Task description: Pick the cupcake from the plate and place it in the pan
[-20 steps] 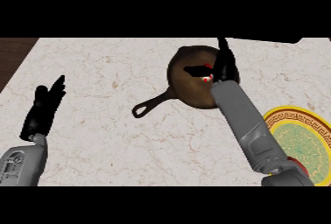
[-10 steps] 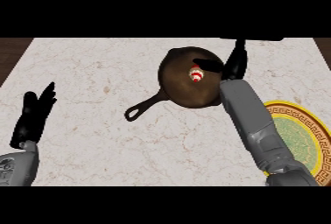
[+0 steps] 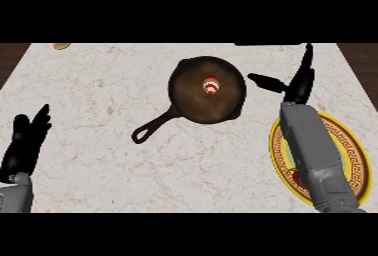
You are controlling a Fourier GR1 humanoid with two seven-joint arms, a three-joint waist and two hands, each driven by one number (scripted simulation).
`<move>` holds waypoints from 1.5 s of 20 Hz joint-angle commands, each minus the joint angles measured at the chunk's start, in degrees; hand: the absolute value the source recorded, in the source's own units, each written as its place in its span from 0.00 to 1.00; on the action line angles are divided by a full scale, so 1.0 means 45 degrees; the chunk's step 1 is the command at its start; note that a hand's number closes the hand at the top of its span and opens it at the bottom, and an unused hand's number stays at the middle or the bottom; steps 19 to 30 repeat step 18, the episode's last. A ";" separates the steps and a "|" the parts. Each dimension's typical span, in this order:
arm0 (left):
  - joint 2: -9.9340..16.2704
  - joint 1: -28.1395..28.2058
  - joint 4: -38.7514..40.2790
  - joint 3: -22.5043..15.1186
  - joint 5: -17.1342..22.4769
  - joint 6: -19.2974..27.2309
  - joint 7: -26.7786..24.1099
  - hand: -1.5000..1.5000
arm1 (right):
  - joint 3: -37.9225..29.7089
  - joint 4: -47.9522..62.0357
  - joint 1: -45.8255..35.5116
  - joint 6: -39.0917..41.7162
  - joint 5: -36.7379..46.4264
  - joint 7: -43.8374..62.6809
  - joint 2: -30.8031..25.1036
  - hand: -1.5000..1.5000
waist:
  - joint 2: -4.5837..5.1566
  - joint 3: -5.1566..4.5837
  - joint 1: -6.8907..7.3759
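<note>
One cast-iron pan [image 3: 207,90] is seen on the marble counter [image 3: 103,85], and it is taken here as the landmark. One cupcake [image 3: 211,85] is counted, lying inside the pan. One plate [image 3: 354,155] with a yellow patterned rim is counted, to the lower right of the pan, partly covered by a forearm. Two black hands are counted: the right hand [image 3: 295,82] just to the right of the pan, and the left hand [image 3: 26,142] well to the lower left of it. One small yellowish object [image 3: 61,46], too small to be named, is seen far to the upper left of the pan.
</note>
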 commanded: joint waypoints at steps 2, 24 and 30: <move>0.0126 0.0478 -0.0265 0.0173 0.0178 -0.0230 0.0050 0.50 | 0.0944 -0.3226 0.2146 0.1785 -0.0075 0.1461 -0.0583 0.00 | -0.0114 -0.0015 -0.0258; -0.0364 0.0501 -0.0423 -0.0117 -0.0298 0.0255 -0.0102 0.50 | 0.0446 -1.4059 1.1363 0.6829 -0.2757 0.3723 -0.2345 0.00 | 0.0079 0.0003 0.0064; -0.0364 0.0501 -0.0423 -0.0117 -0.0298 0.0255 -0.0102 0.50 | 0.0446 -1.4059 1.1363 0.6829 -0.2757 0.3723 -0.2345 0.00 | 0.0079 0.0003 0.0064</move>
